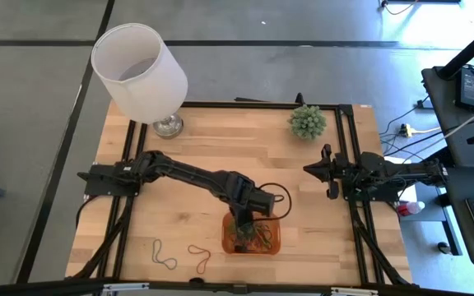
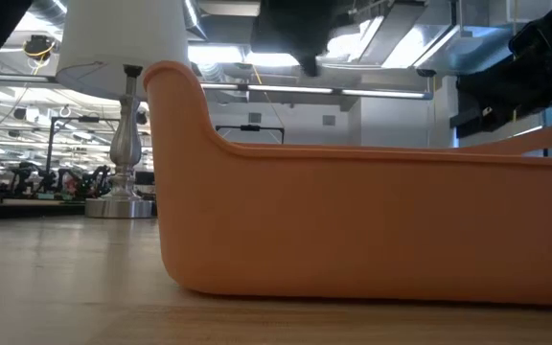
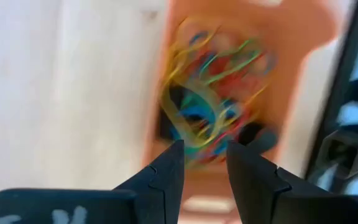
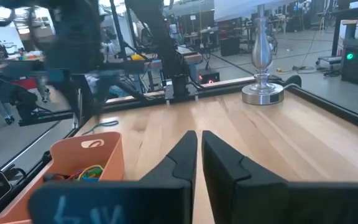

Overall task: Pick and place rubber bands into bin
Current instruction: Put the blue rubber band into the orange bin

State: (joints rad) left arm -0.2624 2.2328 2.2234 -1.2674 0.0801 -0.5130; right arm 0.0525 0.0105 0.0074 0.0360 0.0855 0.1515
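Over the wooden table [image 1: 179, 140] in the high view, the left gripper [image 1: 243, 224] is hanging above the small shallow orange plastic bin [image 1: 273, 244], which is holding a tangle of thin, floppy rubber bands [image 1: 257, 238]. Two more loops are lying on the bare wood well to the bin's left: a dark one [image 1: 164, 253] and a reddish one [image 1: 201, 256]. The right gripper [image 1: 321, 170] is waiting near the table's right edge, beside the small green spiky plant [image 1: 307, 121]; the white cylindrical lampshade [image 1: 138, 72] is standing at the far left corner.

The low view is showing the bin's orange wall [image 2: 353, 220] up close, with the lamp's metal base [image 2: 123, 196] behind.

The left wrist view is looking down between fingers [image 3: 166, 177] standing partly apart and gripping nothing visible, with the green, yellow, red and blue bands [image 3: 210, 93] heaped below.

The right wrist view is showing fingers [image 4: 182, 158] nearly together and empty, the bin [image 4: 89, 155] off to one side.

Such bands are probably very light, limp and springy, lying flat; pinching one strand against the wood looks like the surest hold, and a loop may cling or snap off the pads.
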